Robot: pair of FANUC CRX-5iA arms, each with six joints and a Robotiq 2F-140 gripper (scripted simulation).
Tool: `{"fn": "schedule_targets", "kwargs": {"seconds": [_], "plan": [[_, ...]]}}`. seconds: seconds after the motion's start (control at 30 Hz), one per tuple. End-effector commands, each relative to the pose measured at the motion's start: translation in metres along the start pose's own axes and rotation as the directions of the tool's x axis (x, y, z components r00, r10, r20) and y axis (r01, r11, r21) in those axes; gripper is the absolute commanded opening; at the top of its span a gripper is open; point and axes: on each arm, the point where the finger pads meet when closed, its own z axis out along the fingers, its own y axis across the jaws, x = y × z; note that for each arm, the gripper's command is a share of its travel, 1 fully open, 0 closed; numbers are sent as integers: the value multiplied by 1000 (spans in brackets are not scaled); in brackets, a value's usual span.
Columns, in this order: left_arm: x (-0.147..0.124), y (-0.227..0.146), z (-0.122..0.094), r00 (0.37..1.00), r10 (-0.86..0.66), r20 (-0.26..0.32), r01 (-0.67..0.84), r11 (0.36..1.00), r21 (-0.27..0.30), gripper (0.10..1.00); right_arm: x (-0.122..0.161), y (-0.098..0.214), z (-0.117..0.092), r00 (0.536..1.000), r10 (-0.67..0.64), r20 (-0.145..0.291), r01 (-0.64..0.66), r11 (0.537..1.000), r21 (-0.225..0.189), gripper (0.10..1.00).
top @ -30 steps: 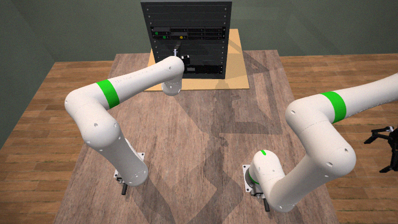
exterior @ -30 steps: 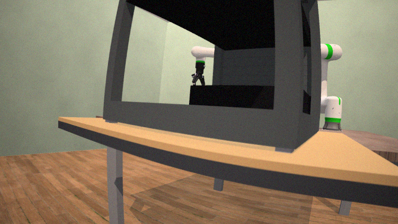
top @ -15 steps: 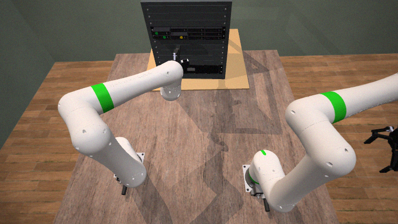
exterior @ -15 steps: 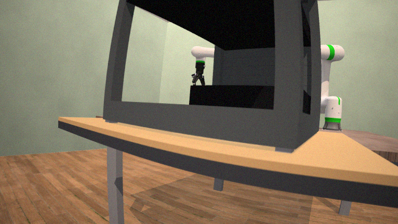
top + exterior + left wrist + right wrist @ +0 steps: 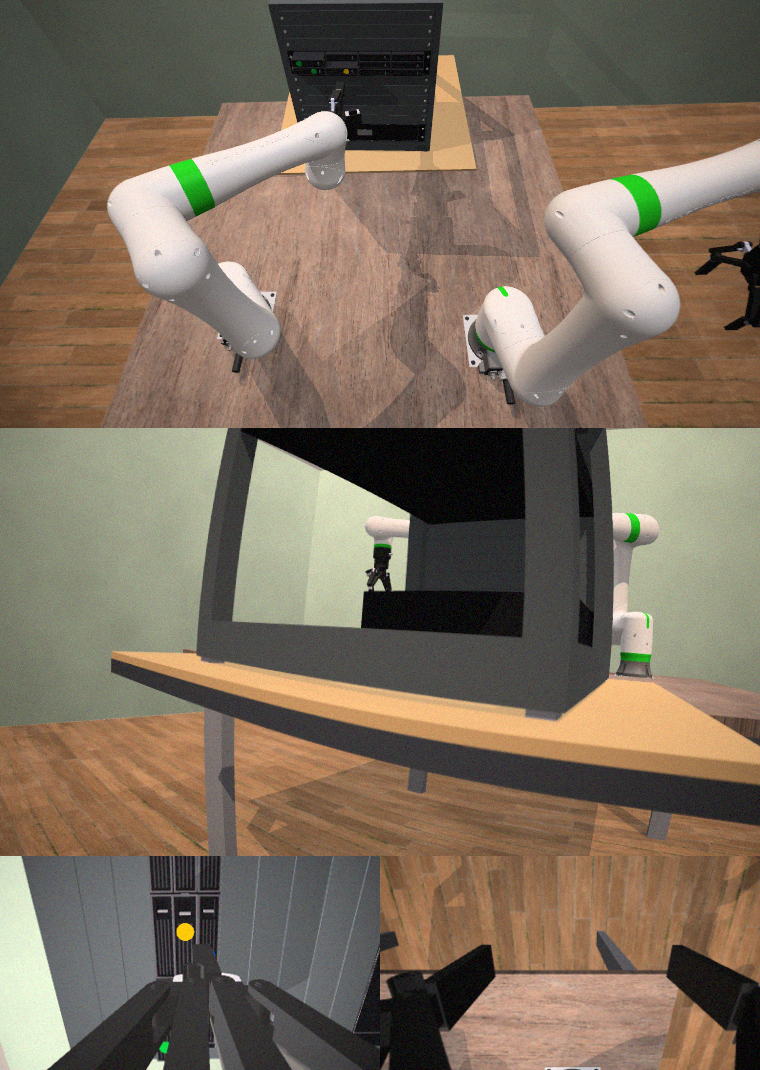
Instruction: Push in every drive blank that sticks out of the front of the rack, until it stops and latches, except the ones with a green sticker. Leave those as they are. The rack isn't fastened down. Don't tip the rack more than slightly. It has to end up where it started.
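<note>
The black rack stands upright. The drive blank with a yellow sticker appears to stick out slightly. A blank with a green sticker sticks out at the rack's upper left. Another green sticker shows below it; its blank's depth is unclear. My left gripper is shut and empty, its tips in front of the rack by the yellow-stickered blank; contact cannot be told. A blue sticker is mostly hidden behind the tips. My right gripper is open and empty, far from the rack.
The rack stands on a light wooden board beyond the brown table. A wider black unit sits low in the rack. The right gripper hangs beyond the table's side.
</note>
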Motion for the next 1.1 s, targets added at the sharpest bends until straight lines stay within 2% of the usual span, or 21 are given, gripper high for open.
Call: {"fn": "schedule_targets", "kwargs": {"seconds": [0.0, 0.17, 0.4, 1.07], "plan": [[0, -14, 0, 1000, -1, 0, 1, 1000, 0, 99, 0, 0, -1, 1000, 0, -2, 0, 1000, 0, 1000], [0, -16, 4, 1000, -1, 0, 1, 1000, 0, 99, 0, 0, -1, 1000, 0, -2, 0, 1000, 0, 1000], [0, -16, 38, 1000, -1, 0, 1, 1000, 0, 99, 0, 0, -1, 1000, 0, -2, 0, 1000, 0, 1000], [0, -16, 39, 1000, -1, 0, 1, 1000, 0, 99, 0, 0, -1, 1000, 0, -2, 0, 1000, 0, 1000]]}}
